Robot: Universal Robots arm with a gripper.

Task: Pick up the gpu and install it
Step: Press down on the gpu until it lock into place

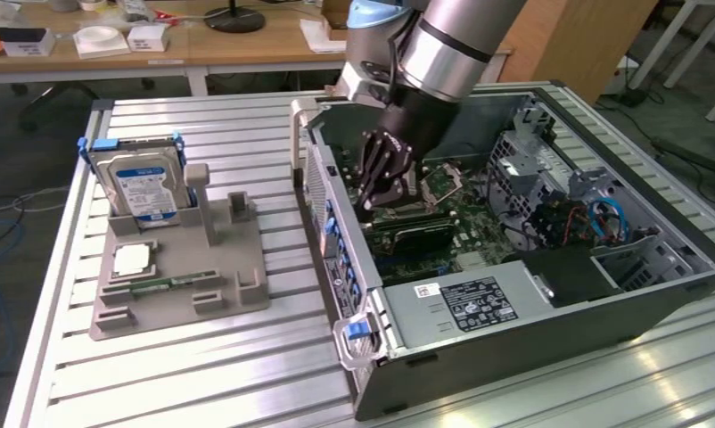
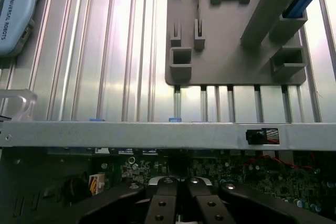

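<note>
The gripper (image 1: 388, 192), black metal with fingers pressed together, is lowered inside the open grey steel case (image 1: 643, 294). The gpu (image 1: 420, 230), a flat dark card, is seen seated on the motherboard just beneath it.

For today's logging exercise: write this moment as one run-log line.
gripper: shut, inside computer case | gpu: on motherboard beneath gripper | hard drive: in holder

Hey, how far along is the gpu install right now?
Pickup looks done: the gray holder keeps the hard drive and memory stick, with no card in it. In hand: the gripper, shut, is down inside the computer case, just above a dark card on the motherboard. Left: whether it is fully seated can't be told.
</note>
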